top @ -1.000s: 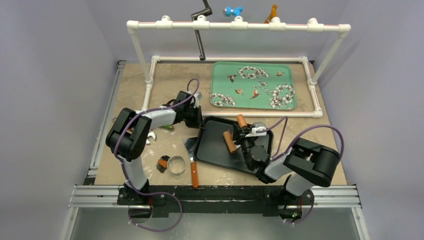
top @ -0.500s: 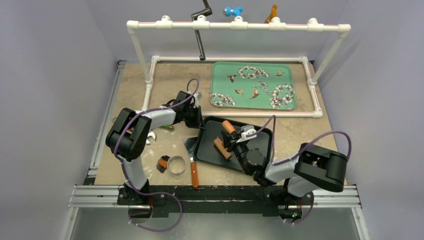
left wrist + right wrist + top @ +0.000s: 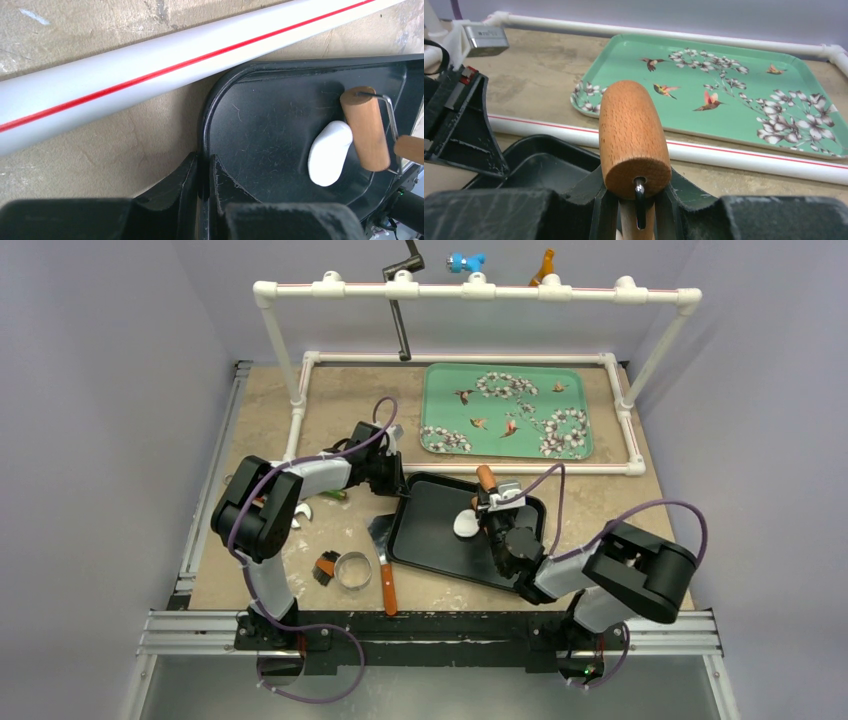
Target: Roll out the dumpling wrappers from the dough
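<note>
A black tray [image 3: 425,540] lies at the table's middle. An oblong white dough lump [image 3: 466,524] rests in it, also seen in the left wrist view [image 3: 328,152]; no thin flat round wrapper shows. My left gripper [image 3: 398,483] is shut on the tray's left rim [image 3: 206,130], which its jaws pinch in the left wrist view [image 3: 205,175]. My right gripper [image 3: 492,508] is shut on the handle of a wooden roller [image 3: 634,132]. The roller's barrel [image 3: 486,478] stands just to the far right of the dough, beside it [image 3: 365,127].
A green flowered tray [image 3: 505,410] lies at the back inside a white PVC frame [image 3: 470,468]. A metal ring cutter [image 3: 352,570] and an orange-handled scraper [image 3: 386,580] lie left of the black tray. The pipe runs close behind the left gripper [image 3: 150,65].
The right gripper swept the roller left across the tray, then back to the far right. The dough lump is now uncovered. The left gripper kept its hold on the rim.
</note>
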{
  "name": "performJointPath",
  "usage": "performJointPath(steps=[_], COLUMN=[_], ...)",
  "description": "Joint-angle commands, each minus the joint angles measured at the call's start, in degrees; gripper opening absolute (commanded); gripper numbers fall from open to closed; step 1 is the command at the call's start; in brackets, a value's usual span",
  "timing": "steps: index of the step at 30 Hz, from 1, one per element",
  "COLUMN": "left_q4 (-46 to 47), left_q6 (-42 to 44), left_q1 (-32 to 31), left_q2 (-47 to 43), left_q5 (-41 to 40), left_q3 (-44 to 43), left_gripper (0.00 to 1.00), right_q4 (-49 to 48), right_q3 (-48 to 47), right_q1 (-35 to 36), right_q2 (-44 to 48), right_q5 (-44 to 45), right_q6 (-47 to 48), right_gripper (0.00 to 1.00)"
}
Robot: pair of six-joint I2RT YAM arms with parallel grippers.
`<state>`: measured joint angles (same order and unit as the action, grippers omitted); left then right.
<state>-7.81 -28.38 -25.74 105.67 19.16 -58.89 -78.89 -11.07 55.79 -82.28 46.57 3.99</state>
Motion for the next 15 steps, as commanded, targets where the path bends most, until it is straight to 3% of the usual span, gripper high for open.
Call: performJointPath(steps=[1, 4, 8, 11, 15], left_q4=[-4.7, -4.8, -4.7, -4.8, -4.8], left_q6=[1.2, 1.2, 1.1, 1.1, 1.1], left_q1=[1.8, 1.8, 1.8, 1.8, 1.8], left_q2=[2.4, 2.4, 2.5, 2.7, 2.4], left_q5=[-6.1, -6.1, -6.0, -6.0, -6.1], left_q3=[2.3, 2.2, 2.1, 2.1, 2.2], left_gripper=[0.0, 0.0, 0.0, 0.0, 0.0], right_q4=[-8.3, -8.2, -9.8, -6.9, 5.3], right_q3=[0.7, 1.8, 2.1, -0.5, -6.0], right_q1=[0.6, 2.2, 5.6, 5.6, 5.5], right_q2=[-6.7, -10.4, -11.4, -6.5, 3.8], right_q5=[-2.4, -2.7, 2.5, 2.7, -2.5], right_q6=[-2.5, -8.8, -6.8, 0.3, 3.2], right_gripper=[0.0, 0.0, 0.0, 0.0, 0.0])
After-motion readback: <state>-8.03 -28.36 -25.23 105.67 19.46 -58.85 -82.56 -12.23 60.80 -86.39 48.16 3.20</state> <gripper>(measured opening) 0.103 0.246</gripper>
